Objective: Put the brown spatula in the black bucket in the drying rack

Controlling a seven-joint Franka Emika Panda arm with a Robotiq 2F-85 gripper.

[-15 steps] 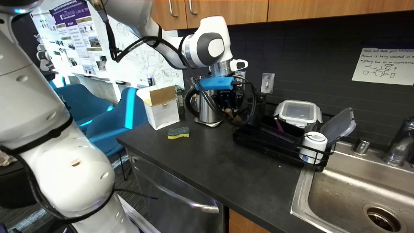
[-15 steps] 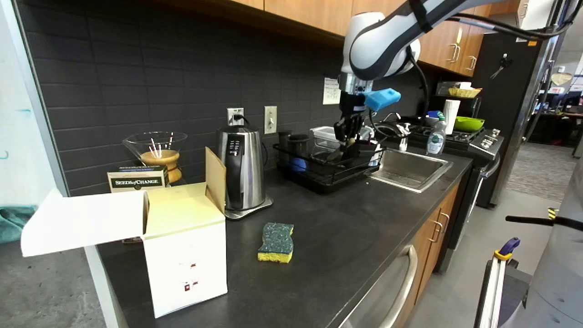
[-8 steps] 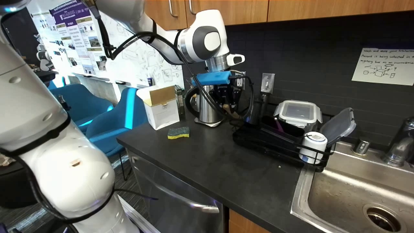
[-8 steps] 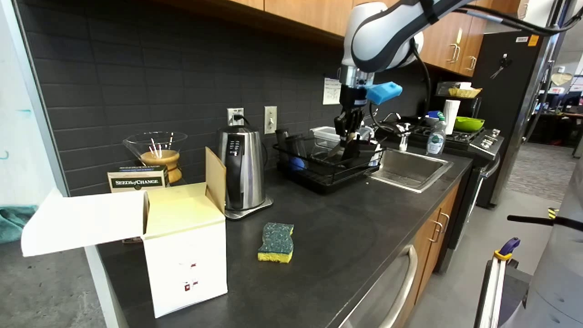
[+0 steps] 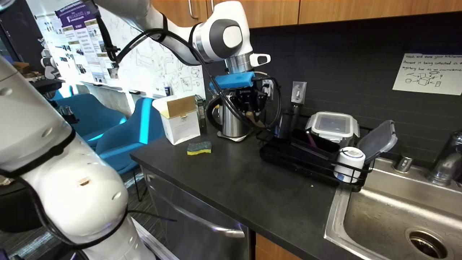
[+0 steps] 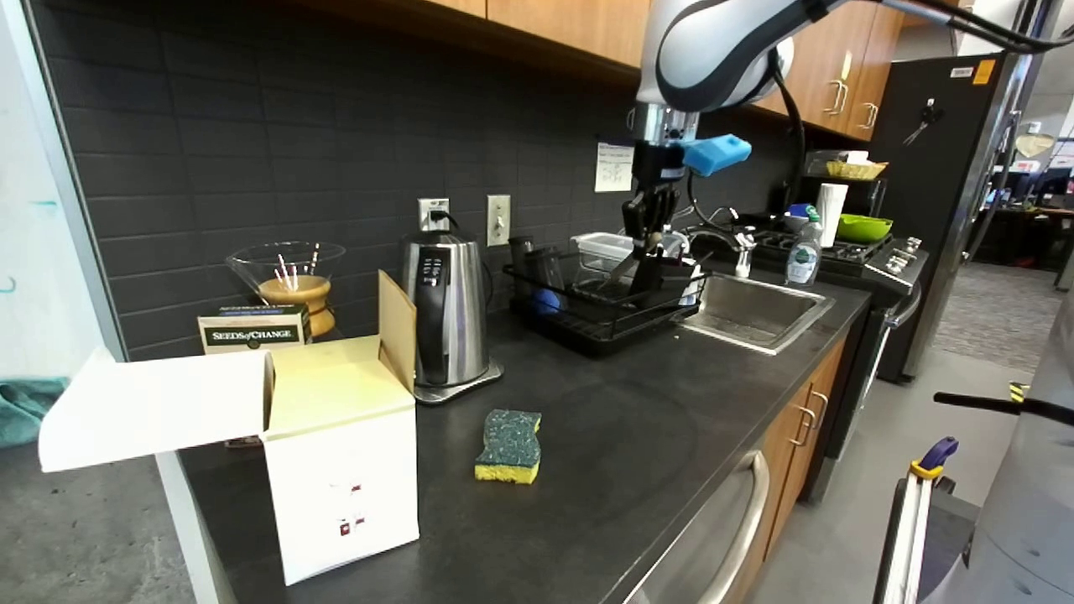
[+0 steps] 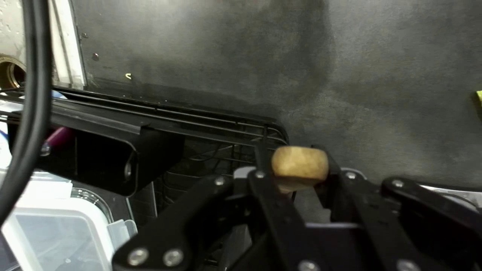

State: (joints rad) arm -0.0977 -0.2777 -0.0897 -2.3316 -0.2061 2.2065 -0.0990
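My gripper [image 5: 253,112], also in an exterior view [image 6: 646,239] and the wrist view [image 7: 295,167], is shut on the brown spatula [image 7: 300,163]. The spatula's rounded wooden end sits between the fingertips. The spatula hangs tilted in an exterior view [image 6: 623,268] and is partly behind cables in an exterior view [image 5: 252,117]. The black bucket [image 7: 109,158] stands at the front of the drying rack [image 7: 211,119], left of the gripper in the wrist view; it shows in an exterior view [image 5: 317,144]. The gripper is above the rack's end [image 6: 600,340], apart from the bucket.
A pink-handled item [image 7: 60,137] is in the bucket. Tilted dark tumblers [image 6: 550,273], a lidded container [image 5: 334,126] and a white cup [image 5: 349,164] stand in the rack. A kettle [image 6: 449,319], sponge [image 6: 509,445] and open box [image 6: 344,495] are on the counter.
The gripper has risen with the spatula, going left in one view and slightly right in another. The dark tumblers in the rack have gone from upright to tilted.
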